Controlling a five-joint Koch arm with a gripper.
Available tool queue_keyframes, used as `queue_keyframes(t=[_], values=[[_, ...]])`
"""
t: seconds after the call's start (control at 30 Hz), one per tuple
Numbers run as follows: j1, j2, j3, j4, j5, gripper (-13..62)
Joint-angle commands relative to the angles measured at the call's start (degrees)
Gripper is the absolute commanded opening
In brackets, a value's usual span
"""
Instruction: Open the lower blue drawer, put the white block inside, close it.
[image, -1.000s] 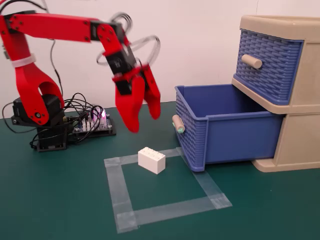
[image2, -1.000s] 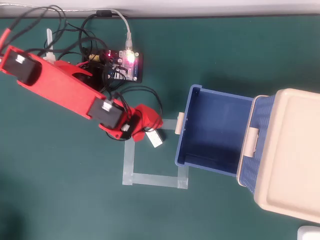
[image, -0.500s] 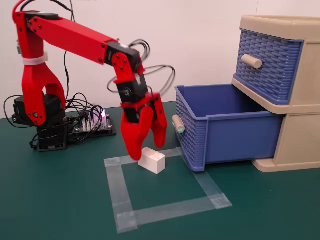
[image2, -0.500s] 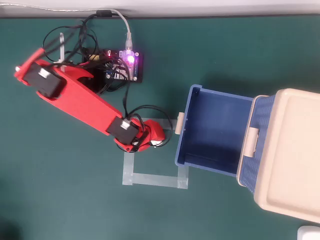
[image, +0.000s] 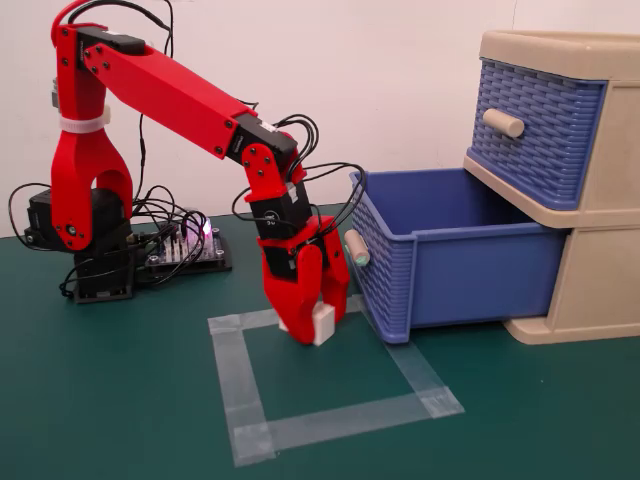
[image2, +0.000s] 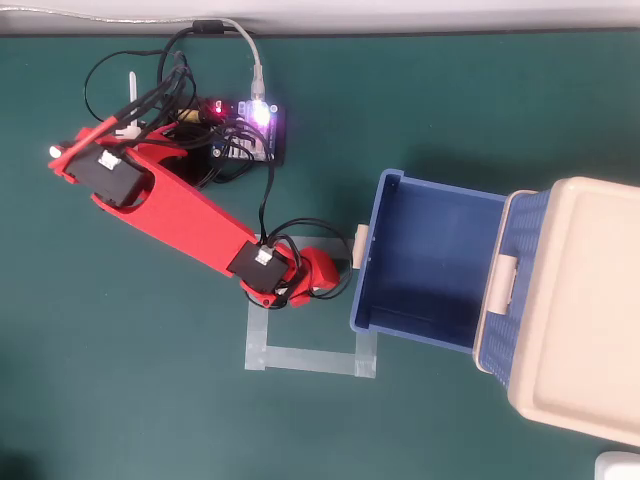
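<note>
I am driving 1 red arm over a dark green counter (image: 120, 400). Its pincer (image: 308, 325) points straight down inside a square of pale tape (image: 240, 390) and is clamped on the white block (image: 323, 325), which sits between the 2 red jaws, low over the counter. From the fixed view I cannot be sure whether the block is touching the surface or is lifted just clear of it. In the overhead view the arm hides the block completely.

The lower blue drawer (image: 480, 275) is pulled well out of the beige cabinet (image: 600, 290), open and empty. Its knob (image: 357, 247), tipped pale green, faces the arm and sits just beside the wrist. The upper blue drawer (image: 535, 130) is shut.

The step in hand, as I judge it, is carrying the block into the open drawer. To do it well I would lift straight up first, until the block clears the drawer's front wall (image: 385, 275) and the knob, then swing across over the drawer's hollow, lower, and only then let go. Moving sideways too early risks knocking the knob or pushing the drawer back in. The dark cables (image: 325, 175) looped near the wrist hang close to the drawer corner and could snag.
</note>
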Motion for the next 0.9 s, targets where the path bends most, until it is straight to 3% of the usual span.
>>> queue_keyframes(t=[0.0,0.2,0.37,0.5,0.7,0.87], values=[[0.0,1.93,-0.09,1.76,0.97,-8.0],[2.29,9.14,2.2,5.63,0.97,-8.1],[5.98,26.89,1.76,11.07,1.49,-8.1],[6.06,34.63,-3.08,10.02,13.62,-8.1],[-8.79,22.32,-20.83,7.03,39.73,-8.1],[-12.48,9.58,-30.94,6.24,46.67,-8.1]])
